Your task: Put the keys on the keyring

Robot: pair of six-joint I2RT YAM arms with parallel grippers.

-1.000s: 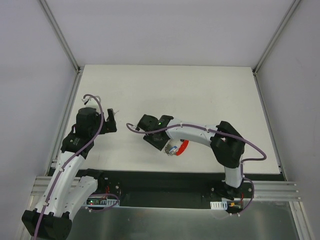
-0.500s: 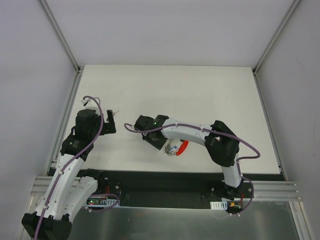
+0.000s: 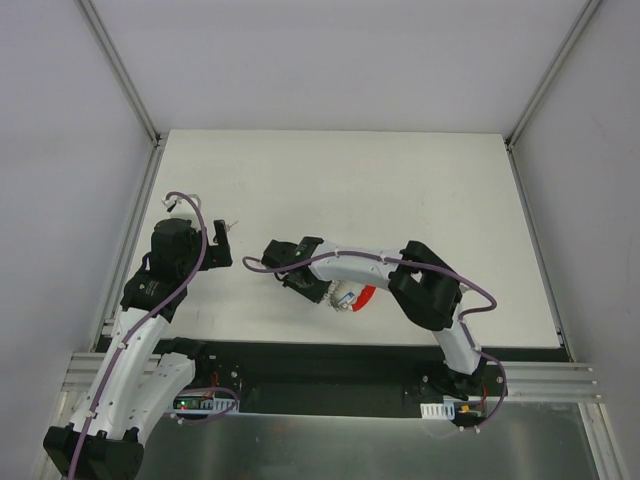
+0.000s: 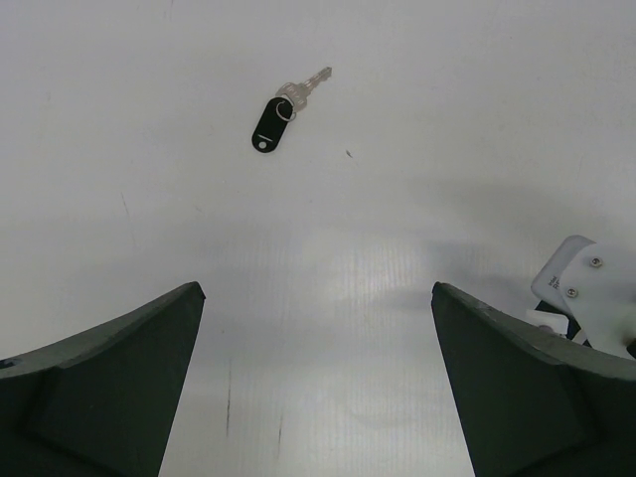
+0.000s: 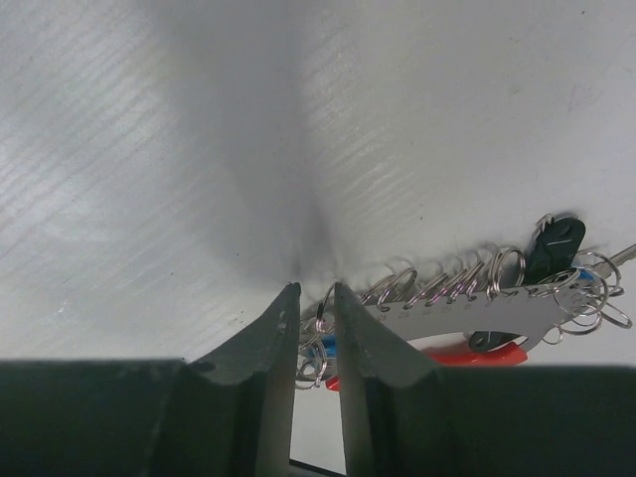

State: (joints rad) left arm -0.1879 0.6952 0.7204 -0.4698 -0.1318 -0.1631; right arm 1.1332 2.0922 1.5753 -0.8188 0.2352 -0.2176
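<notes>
A key with a black head (image 4: pixel 267 127) and silver blade lies alone on the white table, ahead of my left gripper (image 4: pixel 318 288). That gripper is open and empty, and it hovers at the table's left (image 3: pixel 222 243). My right gripper (image 5: pixel 310 286) is almost shut, with a small silver ring of the keyring (image 5: pixel 477 316) pinched between its fingertips. The keyring is a silver bar with several rings, a red clip (image 5: pixel 467 350), a blue key head (image 5: pixel 328 346) and a black tag (image 5: pixel 552 243). In the top view the keyring (image 3: pixel 352 298) lies beside my right gripper (image 3: pixel 330 292).
The white table (image 3: pixel 400 190) has grey walls on three sides and a black rail along the near edge. A white part of the right arm (image 4: pixel 586 288) shows at the right of the left wrist view.
The right arm has folded in and its gripper has moved slightly down, the keyring staying in place. The left arm has barely moved.
</notes>
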